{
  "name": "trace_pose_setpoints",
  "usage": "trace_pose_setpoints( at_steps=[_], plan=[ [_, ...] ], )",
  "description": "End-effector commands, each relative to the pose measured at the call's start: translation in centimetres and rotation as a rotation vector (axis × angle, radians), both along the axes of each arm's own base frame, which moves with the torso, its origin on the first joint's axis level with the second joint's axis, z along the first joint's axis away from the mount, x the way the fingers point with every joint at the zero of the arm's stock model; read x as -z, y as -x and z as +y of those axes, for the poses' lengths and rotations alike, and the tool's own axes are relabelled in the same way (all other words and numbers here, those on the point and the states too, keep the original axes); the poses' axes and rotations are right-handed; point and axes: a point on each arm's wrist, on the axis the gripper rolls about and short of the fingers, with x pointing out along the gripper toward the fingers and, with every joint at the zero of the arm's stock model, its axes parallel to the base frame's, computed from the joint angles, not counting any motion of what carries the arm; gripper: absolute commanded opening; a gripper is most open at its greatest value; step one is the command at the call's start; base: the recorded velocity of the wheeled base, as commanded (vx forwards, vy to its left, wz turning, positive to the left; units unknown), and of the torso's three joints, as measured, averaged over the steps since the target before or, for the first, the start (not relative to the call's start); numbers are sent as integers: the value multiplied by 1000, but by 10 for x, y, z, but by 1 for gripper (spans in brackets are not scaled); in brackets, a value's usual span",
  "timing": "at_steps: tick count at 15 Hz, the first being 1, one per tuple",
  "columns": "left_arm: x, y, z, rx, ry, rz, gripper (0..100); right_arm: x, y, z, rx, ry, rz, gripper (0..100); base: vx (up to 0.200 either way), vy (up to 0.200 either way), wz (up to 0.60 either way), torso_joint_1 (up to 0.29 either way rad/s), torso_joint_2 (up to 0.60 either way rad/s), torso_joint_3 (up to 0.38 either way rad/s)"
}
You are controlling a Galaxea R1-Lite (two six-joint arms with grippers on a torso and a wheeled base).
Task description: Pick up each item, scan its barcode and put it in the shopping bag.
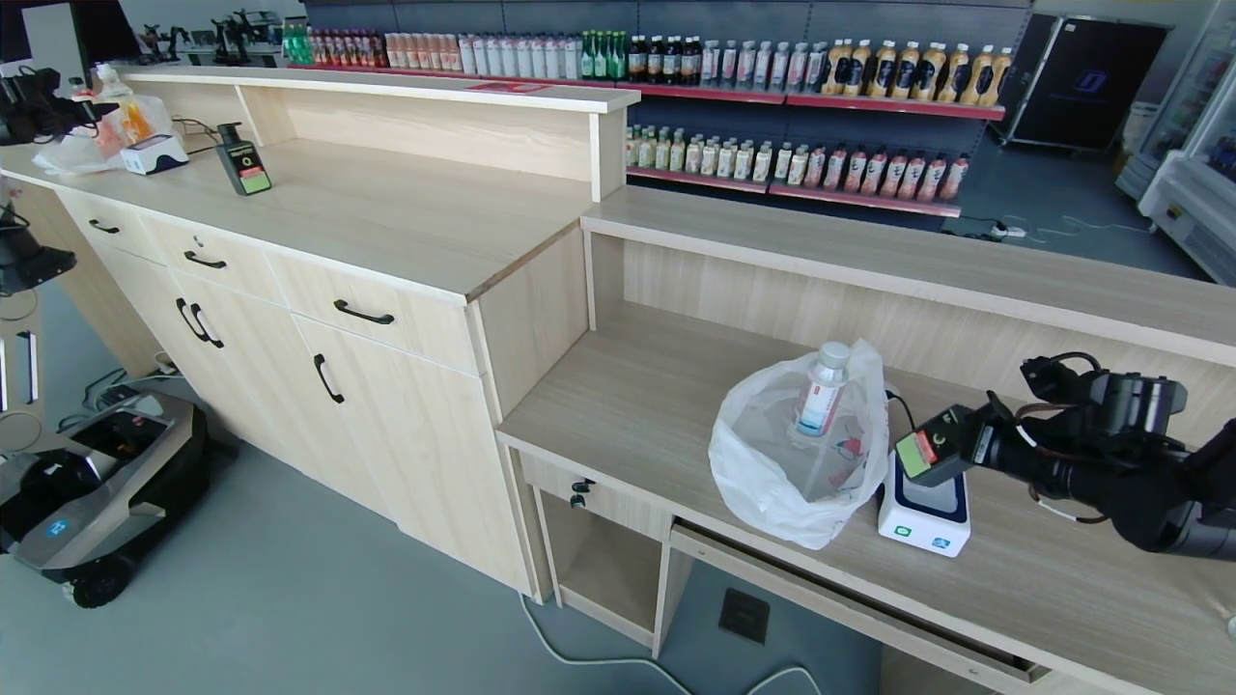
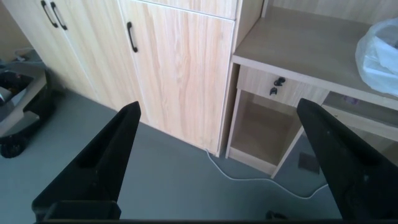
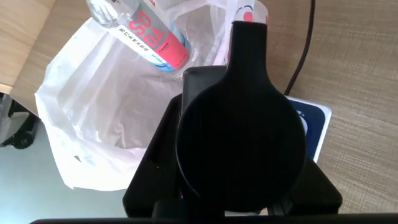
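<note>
One bottle (image 1: 823,391) is recorded upright, cap uppermost, in one shopping bag (image 1: 772,483). One black pump bottle is grasped by the right gripper (image 1: 970,446). The left gripper (image 2: 219,106) is released.

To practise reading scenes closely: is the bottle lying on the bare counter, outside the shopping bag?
No, the bottle stands upright inside the shopping bag on the counter.

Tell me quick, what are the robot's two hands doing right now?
Left gripper: open, holding nothing.
Right gripper: closed on the black pump bottle.
</note>
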Motion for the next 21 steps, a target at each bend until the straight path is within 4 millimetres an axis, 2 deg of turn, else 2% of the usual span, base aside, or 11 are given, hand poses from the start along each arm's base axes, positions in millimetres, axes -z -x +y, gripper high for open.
trace_pose_setpoints(
  at_steps=[1,2,3,5,8,11,14,18,21],
  plan=[
    [0,0,0,0,0,0,100,-37,50,14,-82,240,-77,0,0,0,0,0,0,0],
    [0,0,0,0,0,0,100,-49,74,14,-107,394,-96,0,0,0,0,0,0,0],
    [0,0,0,0,0,0,100,-62,89,4,-93,526,-98,0,0,0,0,0,0,0],
    [0,0,0,0,0,0,100,-80,107,-4,-91,700,-141,0,0,0,0,0,0,0],
    [0,0,0,0,0,0,100,-94,119,-6,-90,802,-206,0,0,0,0,0,0,0],
    [0,0,0,0,0,0,100,-92,119,3,-124,810,-214,0,0,0,600,4,1,2],
    [0,0,0,0,0,0,100,-81,107,11,-179,776,-200,0,0,0,600,9,1,-1],
    [0,0,0,0,0,0,100,-34,77,20,-233,610,-67,0,0,0,0,0,0,0],
    [0,0,0,0,0,0,100,-9,58,23,-249,533,-1,0,0,0,0,0,0,0]
  ],
)
